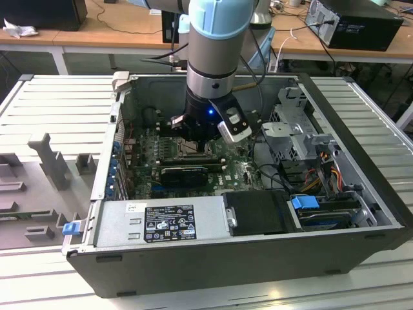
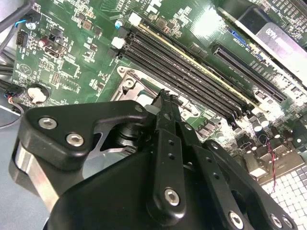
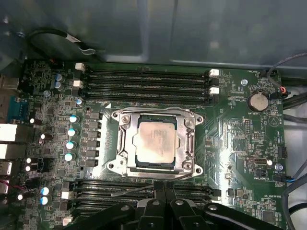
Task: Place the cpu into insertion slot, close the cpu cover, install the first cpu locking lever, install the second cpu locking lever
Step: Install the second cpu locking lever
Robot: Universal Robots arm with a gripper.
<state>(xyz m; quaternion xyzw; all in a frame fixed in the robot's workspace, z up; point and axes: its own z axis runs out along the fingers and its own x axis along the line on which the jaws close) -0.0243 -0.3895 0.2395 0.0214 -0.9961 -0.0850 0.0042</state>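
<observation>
— Where's the cpu?
— Seated in the insertion slot, under the closed cpu cover.
— And the gripper?
— Just beside the socket's edge near a thin lever, fingers drawn together, gripping nothing visible.

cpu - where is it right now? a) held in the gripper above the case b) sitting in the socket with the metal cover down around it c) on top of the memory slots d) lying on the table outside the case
b: in the first wrist view the cpu lies flat in the socket, its pale face showing through the window of the metal cover closed around it.
</observation>
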